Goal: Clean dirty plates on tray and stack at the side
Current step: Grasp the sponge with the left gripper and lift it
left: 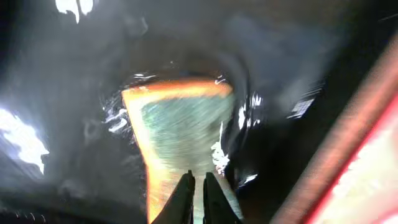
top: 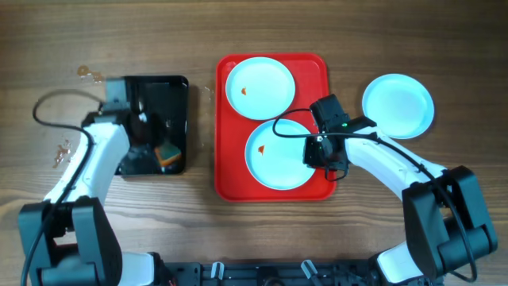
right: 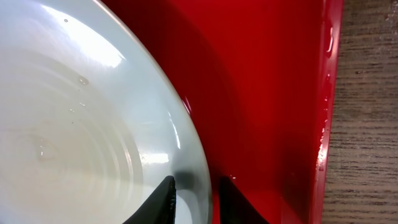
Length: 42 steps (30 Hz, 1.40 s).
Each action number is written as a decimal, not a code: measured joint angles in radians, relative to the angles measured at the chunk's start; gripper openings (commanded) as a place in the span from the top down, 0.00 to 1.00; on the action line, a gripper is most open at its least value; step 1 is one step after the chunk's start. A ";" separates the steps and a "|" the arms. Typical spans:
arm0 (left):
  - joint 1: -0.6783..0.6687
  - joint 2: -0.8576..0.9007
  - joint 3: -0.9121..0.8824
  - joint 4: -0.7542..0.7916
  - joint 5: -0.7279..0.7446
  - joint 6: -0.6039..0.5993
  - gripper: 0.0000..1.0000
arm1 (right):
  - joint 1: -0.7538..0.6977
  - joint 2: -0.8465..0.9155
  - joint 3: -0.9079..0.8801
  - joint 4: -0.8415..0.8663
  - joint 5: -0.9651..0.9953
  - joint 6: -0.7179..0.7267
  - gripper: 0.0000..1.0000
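**On the tray, two plates wait; a third lies aside**

On the red tray point(top: 230, 184) we see two plates. The far plate point(top: 259, 87) carries an orange spot, and the near plate point(top: 274, 159) has a larger one. We find the right hand point(right: 196, 186) at the near plate's right edge. It is released: one finger point(right: 158, 200) is over the plate, the other is over the bare tray, and the rim is between them unclamped. The side plate point(top: 398, 105) lies on the tabletop point(top: 444, 48), right of the tray and apart from it. Left of the tray sits a black tray point(top: 176, 89) holding a sponge point(left: 180, 137). The left hand point(left: 197, 183) hangs over the sponge with its fingers together. That view is blurred, but the hand is clenched and holding nothing.
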 measured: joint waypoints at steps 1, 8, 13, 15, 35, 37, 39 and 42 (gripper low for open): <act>0.000 -0.005 0.030 0.005 0.003 0.034 0.96 | 0.000 0.000 0.000 0.000 0.000 0.000 0.76; 0.000 0.003 0.035 0.016 -0.054 0.148 0.60 | 0.000 0.000 0.000 0.000 0.000 0.000 0.76; -0.012 0.111 -0.026 0.050 -0.053 0.163 0.88 | 0.000 0.000 0.000 0.001 0.000 0.000 0.76; -0.021 0.135 -0.031 0.067 -0.050 0.163 0.96 | 0.000 0.000 0.000 0.001 0.000 0.000 0.76; -0.042 0.076 0.058 -0.019 -0.100 0.220 0.68 | 0.000 0.000 0.000 0.005 -0.001 0.000 0.76; -0.042 0.094 0.026 0.019 -0.100 0.225 0.66 | 0.000 0.000 0.000 0.005 -0.001 0.000 0.76; -0.042 0.119 -0.003 0.046 -0.100 0.226 0.71 | 0.000 0.000 0.000 0.005 -0.001 0.000 0.76; -0.042 0.140 -0.010 0.065 -0.106 0.229 0.96 | 0.000 0.000 0.000 0.005 -0.001 0.000 0.76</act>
